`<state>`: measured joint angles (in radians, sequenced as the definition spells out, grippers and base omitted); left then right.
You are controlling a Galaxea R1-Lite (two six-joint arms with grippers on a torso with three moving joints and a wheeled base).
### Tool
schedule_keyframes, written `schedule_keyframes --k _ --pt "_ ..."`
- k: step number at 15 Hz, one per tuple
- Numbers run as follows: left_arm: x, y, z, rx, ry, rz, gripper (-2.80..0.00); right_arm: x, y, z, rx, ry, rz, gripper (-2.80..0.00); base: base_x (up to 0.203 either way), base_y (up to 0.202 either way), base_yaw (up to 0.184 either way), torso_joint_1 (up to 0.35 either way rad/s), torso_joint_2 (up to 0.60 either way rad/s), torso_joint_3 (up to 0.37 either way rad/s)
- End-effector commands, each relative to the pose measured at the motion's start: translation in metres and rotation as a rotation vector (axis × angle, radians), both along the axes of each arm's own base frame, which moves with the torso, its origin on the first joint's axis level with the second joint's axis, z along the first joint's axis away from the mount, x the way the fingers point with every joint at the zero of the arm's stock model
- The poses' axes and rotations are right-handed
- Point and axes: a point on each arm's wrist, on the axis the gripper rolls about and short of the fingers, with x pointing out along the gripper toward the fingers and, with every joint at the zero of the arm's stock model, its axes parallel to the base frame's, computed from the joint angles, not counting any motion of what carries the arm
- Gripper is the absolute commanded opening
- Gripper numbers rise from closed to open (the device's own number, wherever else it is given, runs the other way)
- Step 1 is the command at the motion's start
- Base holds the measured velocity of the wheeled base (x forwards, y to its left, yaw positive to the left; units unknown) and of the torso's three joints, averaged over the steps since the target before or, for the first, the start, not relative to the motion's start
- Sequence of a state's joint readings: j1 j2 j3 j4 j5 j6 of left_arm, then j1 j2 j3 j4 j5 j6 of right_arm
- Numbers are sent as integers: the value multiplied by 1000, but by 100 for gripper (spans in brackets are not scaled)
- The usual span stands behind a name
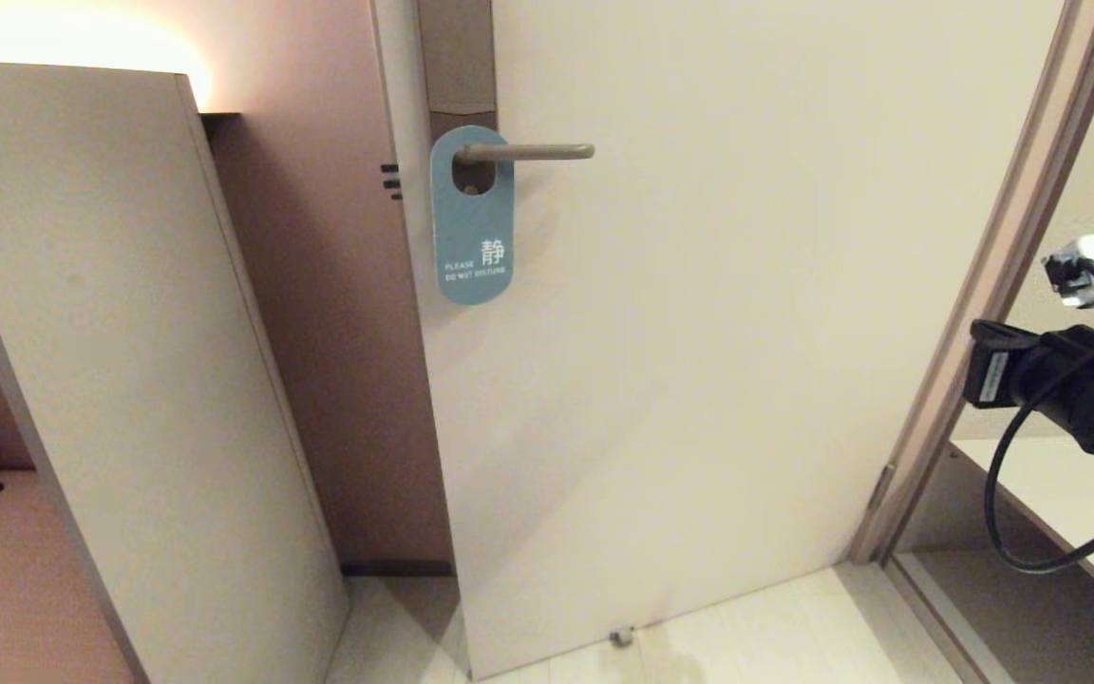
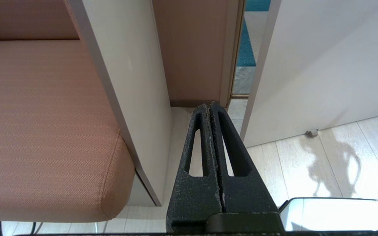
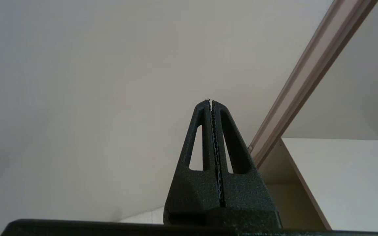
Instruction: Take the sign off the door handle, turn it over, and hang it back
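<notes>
The sign hangs on the door handle by its oval hole, teal-blue side out with white "PLEASE DO NOT DISTURB" lettering. The handle is a slim grey-beige lever pointing right from a tall backplate on the pale door. My right arm is at the far right of the head view, well below and right of the sign. My right gripper is shut and empty, facing the bare door. Out of the head view, my left gripper is shut and empty, well above the floor, pointing toward the gap between the panel and the door.
A tall beige panel stands left of the door, with a salmon cushioned bench beside it. The door frame and a white shelf lie to the right. A small door stop sits on the floor.
</notes>
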<state>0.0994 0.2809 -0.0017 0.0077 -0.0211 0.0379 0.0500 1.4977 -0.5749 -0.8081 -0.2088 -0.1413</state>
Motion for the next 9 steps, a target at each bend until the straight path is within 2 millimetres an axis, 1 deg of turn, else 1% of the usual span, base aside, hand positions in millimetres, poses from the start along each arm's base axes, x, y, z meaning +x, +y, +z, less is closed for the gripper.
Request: schedule_keyframes --k 1,5,9 --pt "0 0 0 0 2 0 -280 -15 -1 3 0 -19 -2 -280 0 0 0 0 0 0" --pt "0 0 0 0 2 0 -280 -32 -8 -2 -3 -13 -35 -280 0 0 0 0 0 0" --pt "0 0 0 0 2 0 -280 -61 -11 -14 -5 10 -46 -280 0 0 0 0 0 0"
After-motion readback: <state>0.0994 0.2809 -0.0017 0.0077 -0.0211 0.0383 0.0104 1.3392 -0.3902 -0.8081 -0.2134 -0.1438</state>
